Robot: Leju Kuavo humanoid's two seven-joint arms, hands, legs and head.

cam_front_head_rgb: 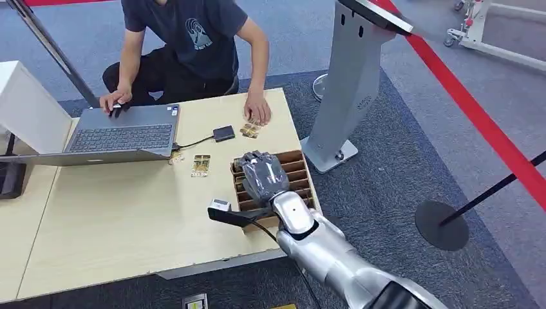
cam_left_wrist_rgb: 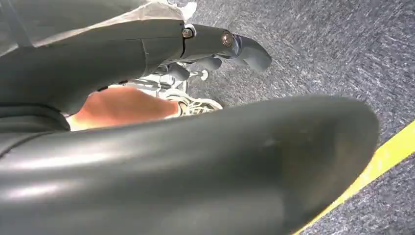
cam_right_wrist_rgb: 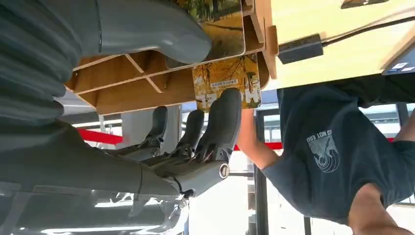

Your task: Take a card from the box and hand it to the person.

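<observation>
Blue-grey carpet surrounds a pale wood table [cam_front_head_rgb: 129, 219] filling the lower left of the head view; a red barrier strip [cam_front_head_rgb: 476, 116] runs diagonally down the right side. Brown slotted box [cam_front_head_rgb: 297, 168] sits at the table's right edge, centre frame. Right hand [cam_front_head_rgb: 261, 175] is over the box w/ fingers stretched out level above the slots; in the right wrist view a fingertip [cam_right_wrist_rgb: 226, 105] presses on a card [cam_right_wrist_rgb: 230, 81] sticking out past the box edge, thumb near a 2nd card [cam_right_wrist_rgb: 220, 24]. Can't tell if the card is actually gripped. Two more cards [cam_front_head_rgb: 201, 165] [cam_front_head_rgb: 250, 131] lie on the table mid-frame. Person [cam_front_head_rgb: 193, 38] upper centre, one hand [cam_front_head_rgb: 257, 109] by the far card, other on a laptop [cam_front_head_rgb: 122, 136] at left. Left hand [cam_left_wrist_rgb: 215, 46] hangs over carpet, state unclear.
</observation>
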